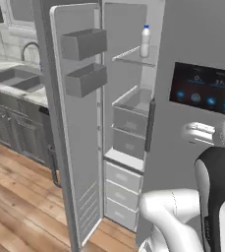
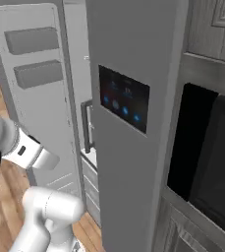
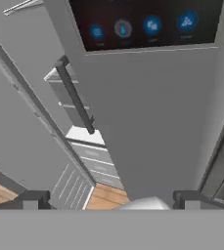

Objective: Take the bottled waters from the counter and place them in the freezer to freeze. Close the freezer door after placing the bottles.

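While the gripper (image 3: 111, 197) sits wide open with nothing between its tips, it's pointed at the closed grey door with the black display panel (image 3: 143, 22), so I'd say we're between bottles right now. From the hand view you can see that door's dark handle (image 3: 74, 95) and the lower drawers (image 3: 96, 163) of the freezer (image 1: 128, 88) past its edge.

One bottle (image 1: 145, 42), the blue-capped one, already stands upright on the top glass shelf (image 1: 133, 55) inside. The red-capped one isn't anywhere I can spot, so my guess is it's still to be fetched from the counter (image 1: 15, 88) over by the sink (image 1: 13, 76). That'd mean turning or driving left, away from the fridge.

The freezer door (image 1: 77, 128) is swung fully open. Its two grey bins (image 1: 84, 43) look empty, and the clear drawers (image 1: 129, 120) too, as far as I can tell. Shutting the door comes last.
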